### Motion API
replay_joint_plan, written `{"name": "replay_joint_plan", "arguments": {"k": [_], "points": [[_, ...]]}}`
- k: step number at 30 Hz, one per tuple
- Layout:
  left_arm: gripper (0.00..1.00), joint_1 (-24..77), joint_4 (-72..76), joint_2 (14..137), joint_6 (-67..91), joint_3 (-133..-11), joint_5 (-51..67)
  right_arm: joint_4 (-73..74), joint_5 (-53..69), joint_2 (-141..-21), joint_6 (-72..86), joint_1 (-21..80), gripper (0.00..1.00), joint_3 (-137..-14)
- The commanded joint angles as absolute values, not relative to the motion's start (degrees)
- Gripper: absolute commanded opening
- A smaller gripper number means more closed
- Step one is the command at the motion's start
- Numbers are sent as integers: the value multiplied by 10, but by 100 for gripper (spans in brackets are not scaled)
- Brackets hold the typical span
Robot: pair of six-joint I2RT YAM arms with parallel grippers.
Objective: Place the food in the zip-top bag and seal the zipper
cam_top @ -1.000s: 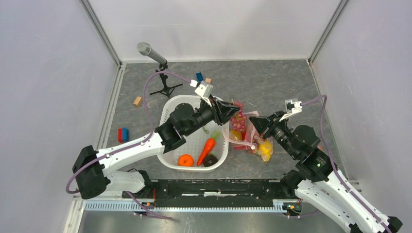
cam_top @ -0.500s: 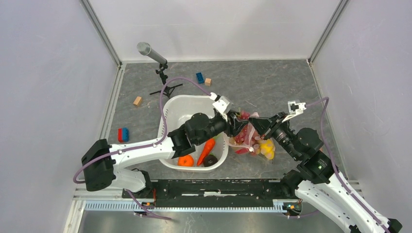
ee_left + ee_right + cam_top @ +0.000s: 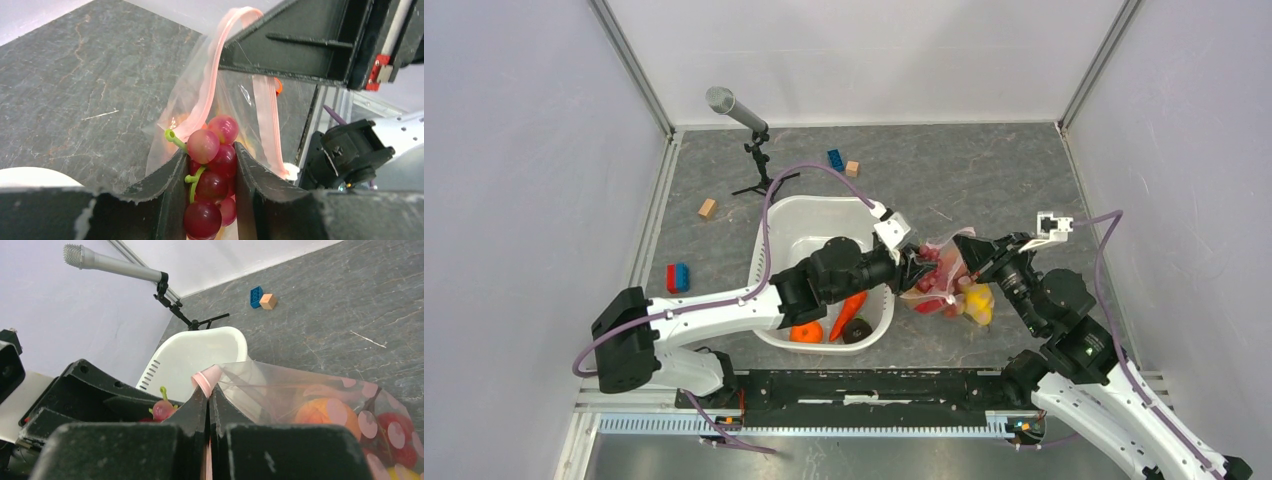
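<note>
My left gripper [image 3: 210, 150] is shut on a bunch of purple-red grapes [image 3: 212, 177] with a green stem, right at the mouth of the zip-top bag [image 3: 180, 117]. My right gripper [image 3: 208, 394] is shut on the pink zipper [image 3: 206, 379] and holds that edge up. In the top view the two grippers, left [image 3: 921, 268] and right [image 3: 964, 246], meet over the bag [image 3: 947, 285]. The bag holds a yellow fruit [image 3: 977, 303] and an orange [image 3: 320, 412]. A small white slider [image 3: 290, 172] sits at the zipper's end. A carrot [image 3: 849, 312] and an orange [image 3: 805, 331] lie in the white basin [image 3: 773, 235].
A microphone on a small tripod [image 3: 735, 109] stands at the back left. A blue block [image 3: 835, 158] and a wooden block [image 3: 853, 168] lie behind the basin. Another wooden block [image 3: 708, 208] and a red and blue block [image 3: 678, 277] lie to the left.
My left gripper has carried the grapes from over the basin's far right rim down and right to the bag's mouth. My right gripper has shifted slightly right, still pinching the zipper.
</note>
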State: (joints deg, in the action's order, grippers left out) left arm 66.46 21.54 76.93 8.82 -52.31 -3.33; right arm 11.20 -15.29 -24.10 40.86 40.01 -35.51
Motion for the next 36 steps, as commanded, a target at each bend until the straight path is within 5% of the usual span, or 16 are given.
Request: {"name": "replay_joint_plan", "arguments": {"k": [1, 16, 24, 31, 36], "points": [[35, 676, 165, 752, 45, -533, 15, 65, -178, -226, 415, 399, 1, -372], [42, 742, 108, 826, -152, -611, -89, 62, -109, -250, 423, 400, 1, -378], [41, 734, 76, 894, -183, -656, -270, 63, -82, -244, 417, 399, 1, -381], [44, 705, 79, 904, -105, -692, -282, 112, -78, -250, 399, 399, 1, -406], [57, 680, 112, 906, -58, -703, -183, 122, -81, -238, 403, 400, 1, -400]]}}
